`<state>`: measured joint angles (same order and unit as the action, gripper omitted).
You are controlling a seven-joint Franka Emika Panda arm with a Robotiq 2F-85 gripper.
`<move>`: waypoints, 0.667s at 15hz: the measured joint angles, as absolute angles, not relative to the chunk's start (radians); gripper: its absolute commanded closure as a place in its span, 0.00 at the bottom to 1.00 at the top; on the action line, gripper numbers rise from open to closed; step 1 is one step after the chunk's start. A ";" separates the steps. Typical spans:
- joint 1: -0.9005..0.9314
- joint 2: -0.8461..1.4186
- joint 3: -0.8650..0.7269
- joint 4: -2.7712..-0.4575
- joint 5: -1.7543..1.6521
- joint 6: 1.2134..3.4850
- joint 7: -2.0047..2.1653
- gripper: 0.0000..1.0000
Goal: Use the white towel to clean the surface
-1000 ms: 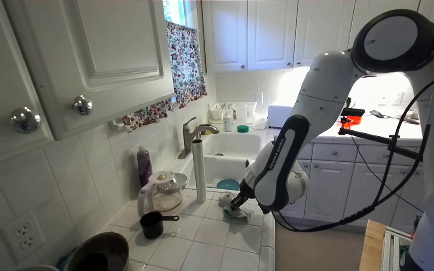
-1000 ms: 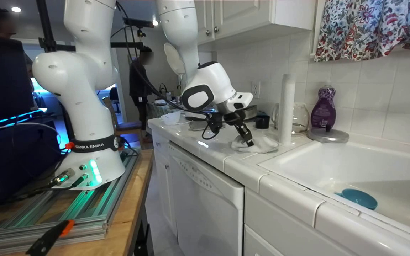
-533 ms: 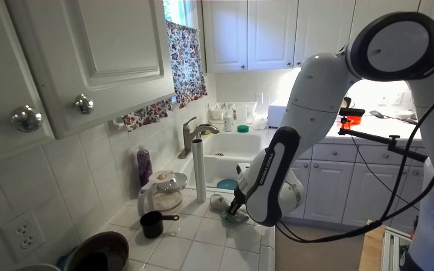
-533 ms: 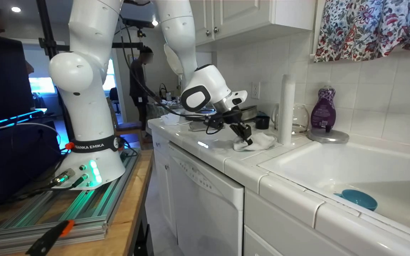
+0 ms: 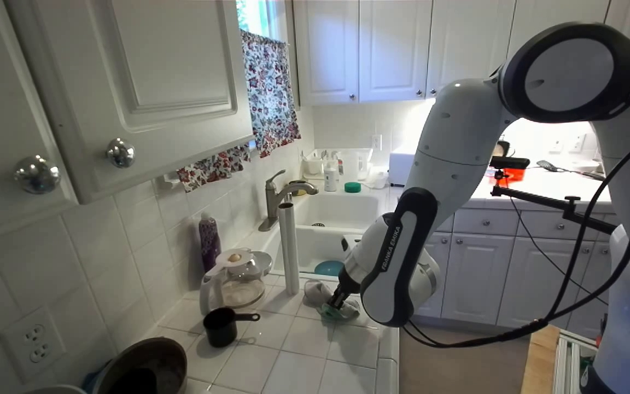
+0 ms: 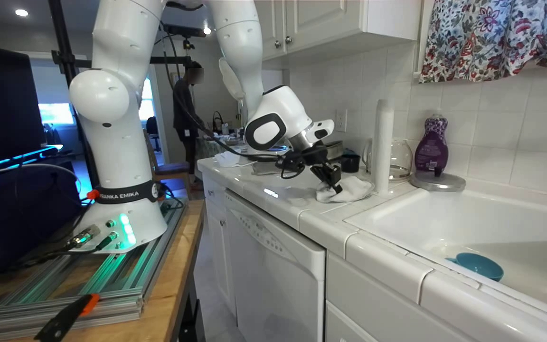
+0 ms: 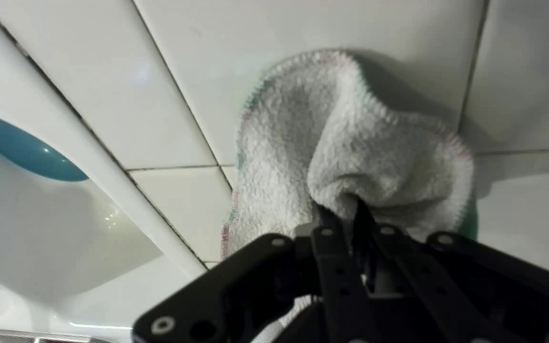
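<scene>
A black two-fingered gripper (image 7: 344, 214) grasps a folded pinch of a white terry towel (image 7: 350, 152) edged in red and green stitching, the cloth lying on the glossy white tiled countertop (image 5: 301, 339) near the deep white sink (image 6: 482, 216). Fabric spreads on either side of the grip, likely to keep a soft pad between gripper and tile while it wipes; the slanted white robot arm (image 5: 451, 131) seems angled to bear down. A clear glass carafe (image 5: 241, 290) with a white handle and a purple plastic bottle (image 6: 431, 142) stand back by the white tiled backsplash (image 6: 482, 128), perhaps to stay out of the wiping path. Compared with half a second earlier, gripper and towel sit slightly nearer the upright white tube (image 6: 381, 147) in an exterior view, while carafe and bottle are unmoved.
</scene>
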<state>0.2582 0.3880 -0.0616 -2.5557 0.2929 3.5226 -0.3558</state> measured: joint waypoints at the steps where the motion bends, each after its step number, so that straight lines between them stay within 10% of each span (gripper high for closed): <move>1: 0.269 0.395 -0.065 -2.540 0.291 3.520 -0.361 0.97; 10: 0.408 0.477 -0.074 -2.368 0.160 3.412 -0.354 0.97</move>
